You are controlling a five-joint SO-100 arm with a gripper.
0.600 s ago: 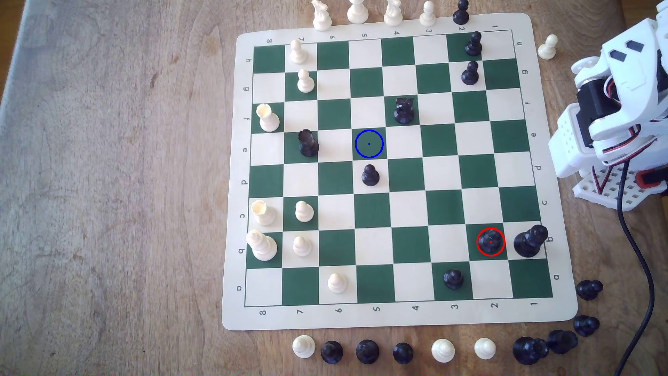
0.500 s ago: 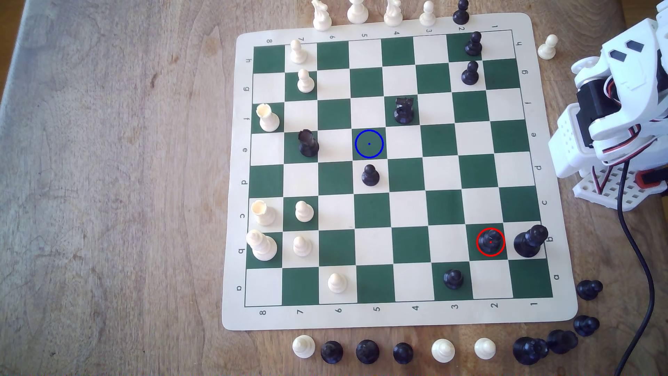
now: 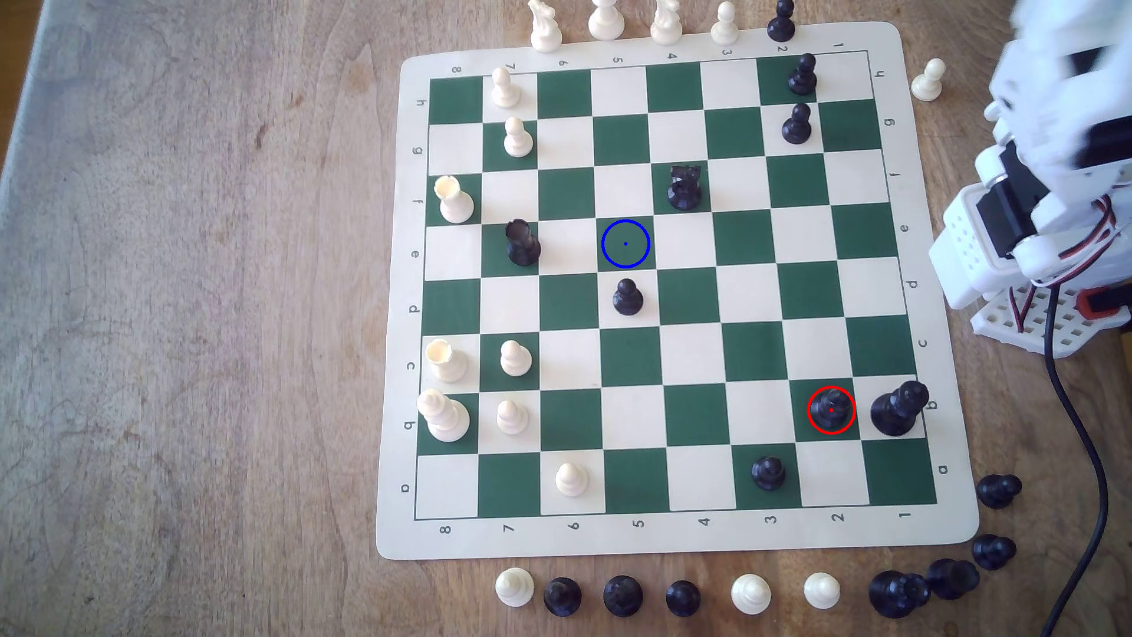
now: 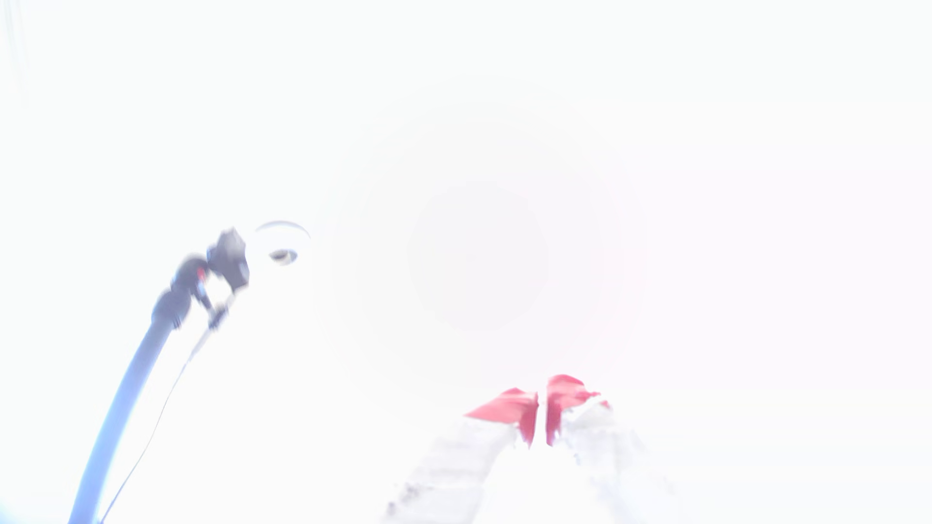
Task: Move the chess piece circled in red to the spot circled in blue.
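Wrist view: pincer [image 4: 542, 410] red tips nearly touching, empty | chess piece [image 3: 831, 409] red-ringed, untouched

16 white pieces [image 3: 517, 138], 16 black pieces [image 3: 626, 297], one board [image 3: 692, 542], one blue-ringed spot [image 3: 625, 244].

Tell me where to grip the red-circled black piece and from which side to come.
Grip the chess piece on its slim upper body, coming straight down from above. It stands upright, and the large black piece close on the exterior view's right crowds that side, so spread the fingers up-down in that view.
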